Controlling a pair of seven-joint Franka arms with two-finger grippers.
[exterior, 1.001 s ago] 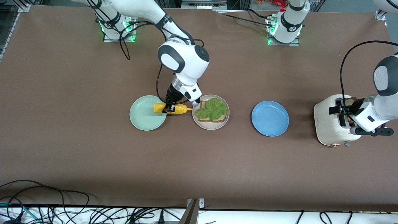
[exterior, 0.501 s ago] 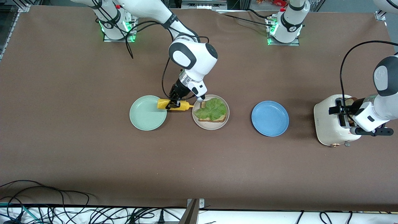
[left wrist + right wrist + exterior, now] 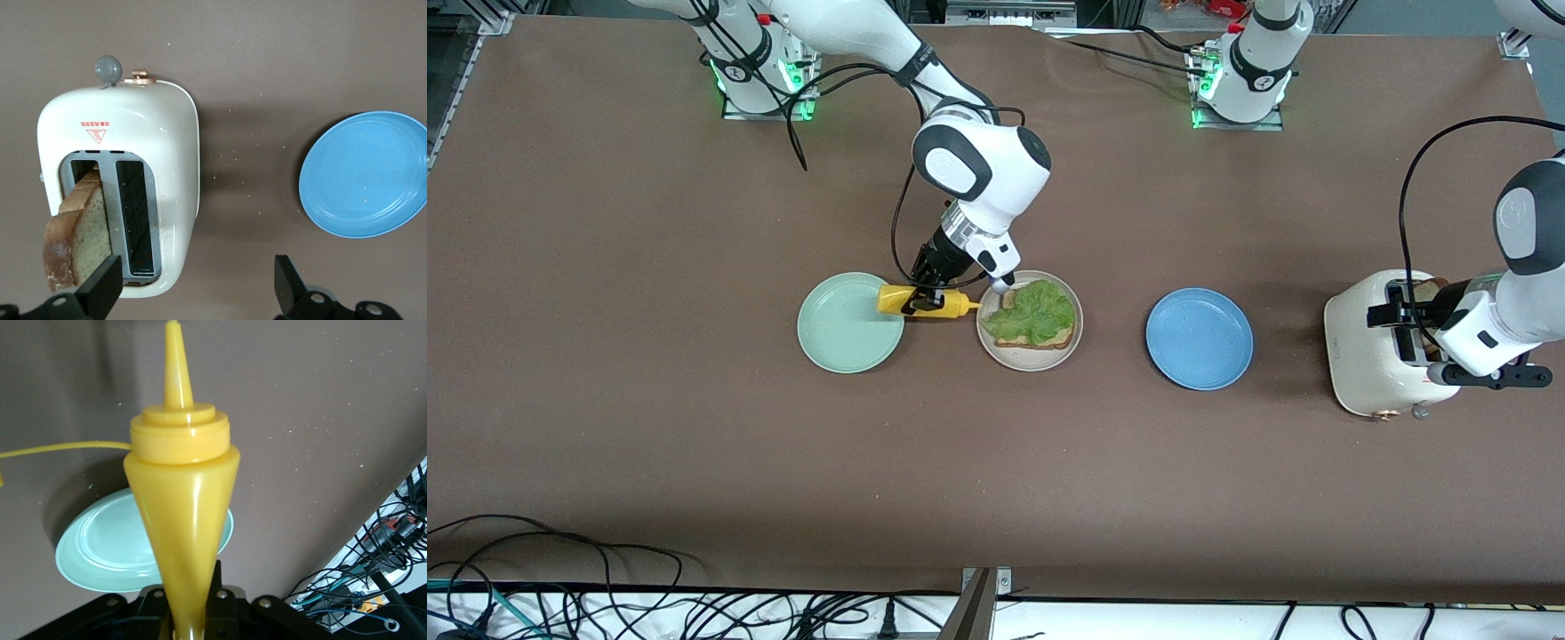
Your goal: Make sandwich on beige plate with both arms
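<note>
Toast slice stands in toaster beside blue plate.

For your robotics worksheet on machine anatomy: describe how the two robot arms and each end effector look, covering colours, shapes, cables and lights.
Both arms are glossy white with rounded, bulbous joints and black joint bands. Loose black cables loop along them. Green lights glow at their bases, which sit on square metal plates. The right end effector and the left end effector are black, each with two flat fingers.
</note>
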